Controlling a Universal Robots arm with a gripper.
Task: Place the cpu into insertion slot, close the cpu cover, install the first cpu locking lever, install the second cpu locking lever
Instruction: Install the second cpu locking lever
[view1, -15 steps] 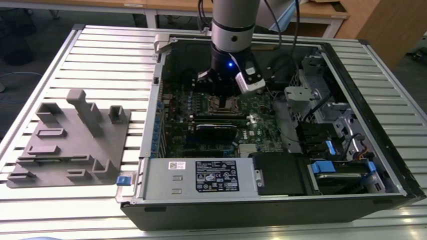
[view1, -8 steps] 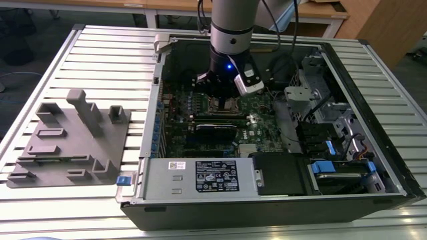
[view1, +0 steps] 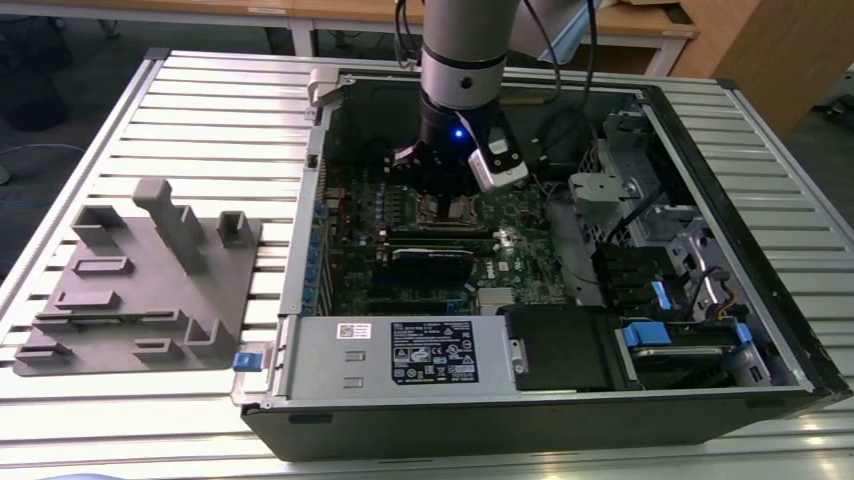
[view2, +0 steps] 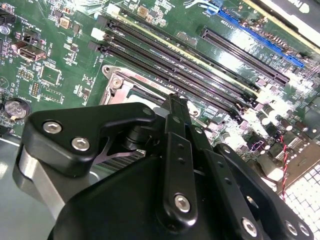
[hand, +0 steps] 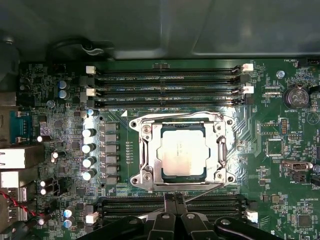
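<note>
2 end effector (hand: 175, 197) fingers (hand: 166, 212) tog.

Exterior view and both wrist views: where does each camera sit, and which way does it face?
Exterior view: off-arm, looking down into the open case; arm and gripper show.
First wrist view: faces squarely down on the cpu framed by the cpu cover; gripper tip shows.
Second wrist view: slants past the gripper across the motherboard.
Both wrist views share the cpu cover.
</note>
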